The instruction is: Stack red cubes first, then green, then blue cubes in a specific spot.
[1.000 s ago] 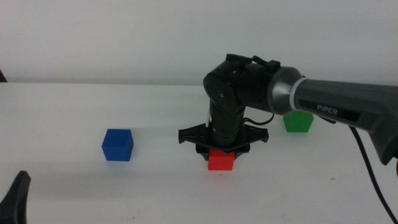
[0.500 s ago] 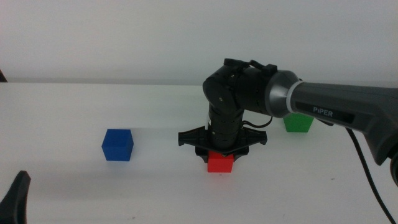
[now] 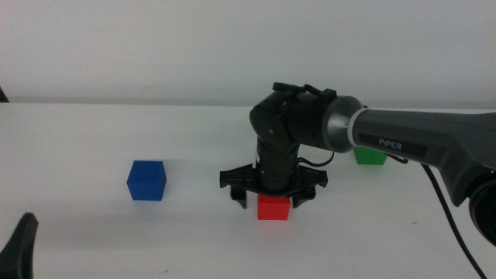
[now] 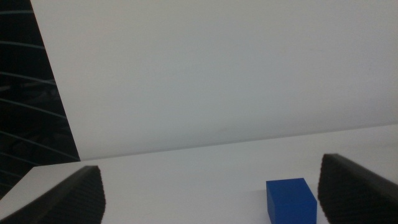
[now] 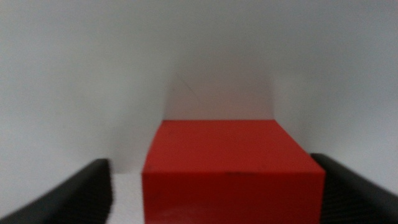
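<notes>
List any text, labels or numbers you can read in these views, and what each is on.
"PIPER": white letters on the dark forearm of the right arm, middle view.
No text shows on the red cube, the green cube, the blue cube or the table.
Both wrist views show no writing.

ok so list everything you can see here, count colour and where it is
small solid red cube: one, bright red, on the tabletop near the middle, between the right gripper's open jaws
small solid blue cube: one, deep blue, on the tabletop left of the red cube, apart from it
small solid green cube: one, green, further back on the right, partly hidden by the right arm
white tabletop: one, plain white, under all three cubes
right gripper: one, dark, pointing down over the red cube, jaws open either side of it
left gripper: one, dark, waiting at the near left edge, jaws open
</notes>
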